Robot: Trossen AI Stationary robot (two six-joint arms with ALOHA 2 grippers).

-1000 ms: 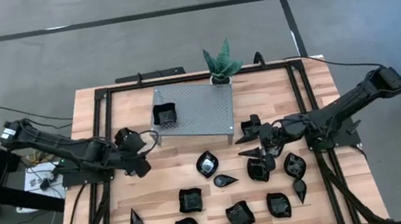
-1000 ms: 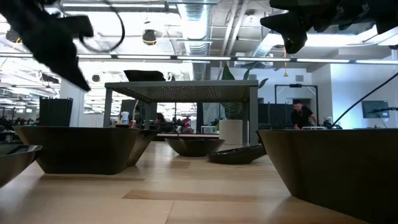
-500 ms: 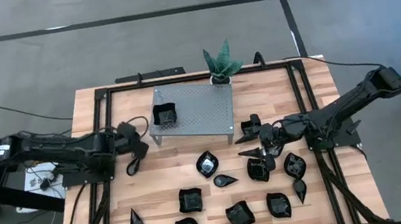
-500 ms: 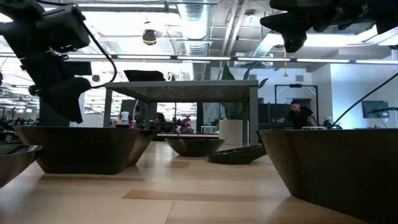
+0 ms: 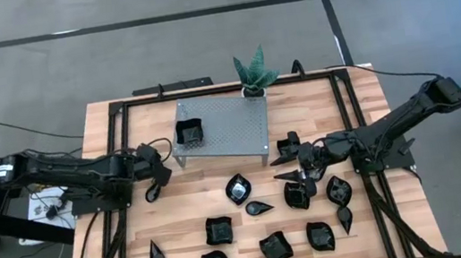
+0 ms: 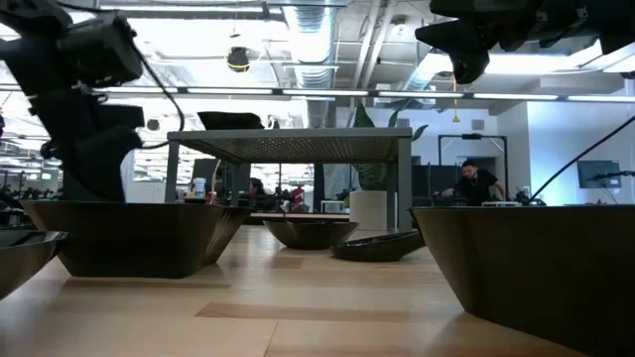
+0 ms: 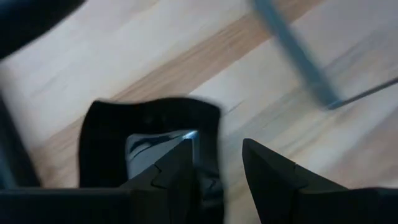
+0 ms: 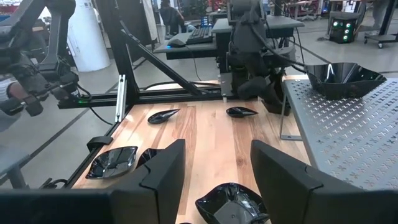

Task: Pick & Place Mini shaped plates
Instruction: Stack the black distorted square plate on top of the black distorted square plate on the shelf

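Under my left gripper lies a square glossy black mini plate, on the table's left part beside the grey platform's leg. The gripper is open and points down. One finger is inside the dish and the other is outside its side wall. From above, the gripper hides most of that plate. My right gripper hangs open above the plates on the right and touches nothing. Another square plate sits on the grey perforated platform. My left gripper comes from above, pointing down, astride the square plate's side wall, one finger inside and one outside. The plate rests flat on the table. I cannot tell whether either finger touches the wall.
Several black plates lie over the table's near half, among them square ones, a teardrop and a leaf shape. A potted plant stands at the far edge. Black frame rails run along the sides.
My left gripper has come down from well above the table to just over the table top, and its arm has drawn back a little. It now stands over the square plate by the platform's leg. Most of the drop came in the first half second.
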